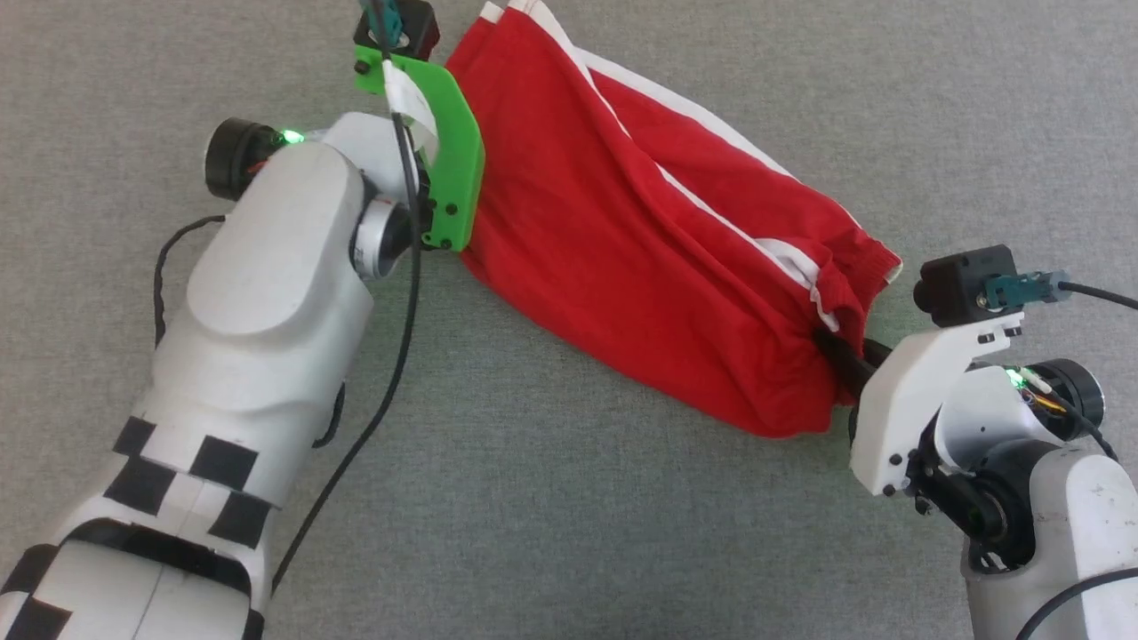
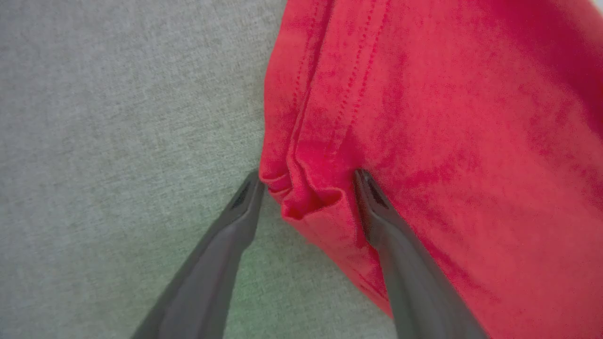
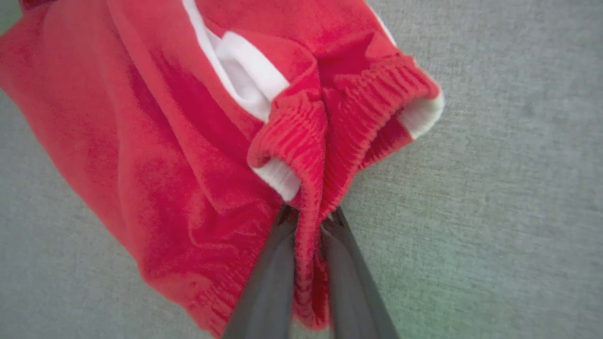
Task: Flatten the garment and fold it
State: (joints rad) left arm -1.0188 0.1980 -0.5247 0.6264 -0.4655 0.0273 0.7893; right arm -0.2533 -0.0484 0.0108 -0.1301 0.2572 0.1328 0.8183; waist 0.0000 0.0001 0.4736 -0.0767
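In the head view, the shorts [image 1: 640, 240] lay on the grey worktop [image 1: 551, 498] in a diagonal line, from far and a little left to near right. They were not flat: several long folds ran along them and the white stripes were partly covered. The left arm [image 1: 267, 293] stood at their left edge, with its green bracket [image 1: 458, 169] just beside the red cloth. The right arm [image 1: 1022, 444] was at the near right corner, and its dark fingers [image 1: 845, 360] went into the cloth there.

In the left wrist view, the left jaws stood wide open and held nothing. One finger [image 2: 235, 221] was over the bare worktop, the other [image 2: 381, 221] lay on the red cloth, and a folded, stitched edge sat between the tips.

In the right wrist view, the right jaws were almost closed and pinched a fold of the ribbed waistband between the fingers [image 3: 273, 263].

I think the shorts were light, soft and limp, so they would hang down and bunch when lifted, and thin cloth could slip out. The thick waistband and the stitched edge seemed the best places to hold, one corner for each arm, for pulling the cloth flat.
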